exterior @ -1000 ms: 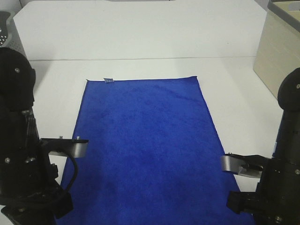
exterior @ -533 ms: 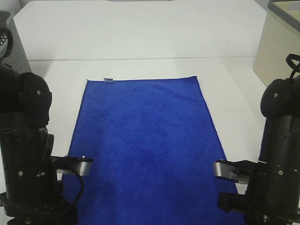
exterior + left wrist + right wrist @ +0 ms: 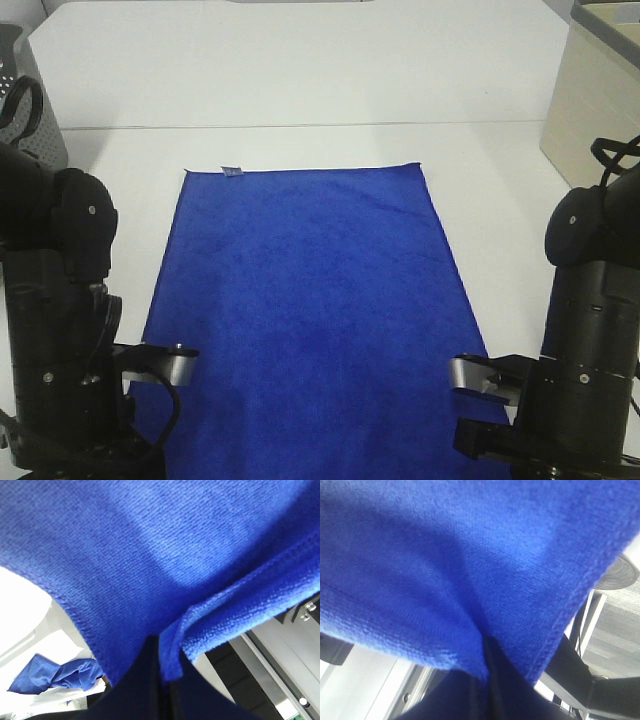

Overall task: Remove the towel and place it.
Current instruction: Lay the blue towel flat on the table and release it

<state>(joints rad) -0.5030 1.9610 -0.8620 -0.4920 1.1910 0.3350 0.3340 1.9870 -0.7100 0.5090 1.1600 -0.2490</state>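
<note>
The towel [image 3: 310,300] is a deep blue plush cloth lying flat along the white table [image 3: 500,190], with a small tag [image 3: 231,170] at its far left corner. My two arms stand at its near corners, the left arm [image 3: 60,330] and the right arm [image 3: 590,340]; both grippers are hidden in the high view. In the left wrist view my left gripper [image 3: 161,656] is shut on the towel's [image 3: 165,555] hemmed edge, which bunches into the jaws. In the right wrist view my right gripper [image 3: 485,656] is shut on the towel's [image 3: 445,555] edge.
A grey perforated bin [image 3: 25,95] stands at the far left and a beige box [image 3: 595,100] at the far right. A white panel [image 3: 300,60] closes the table's back. The left wrist view shows a crumpled blue cloth [image 3: 55,675] lower down.
Both arms have lowered their grippers toward the table. The towel's far edge has not moved.
</note>
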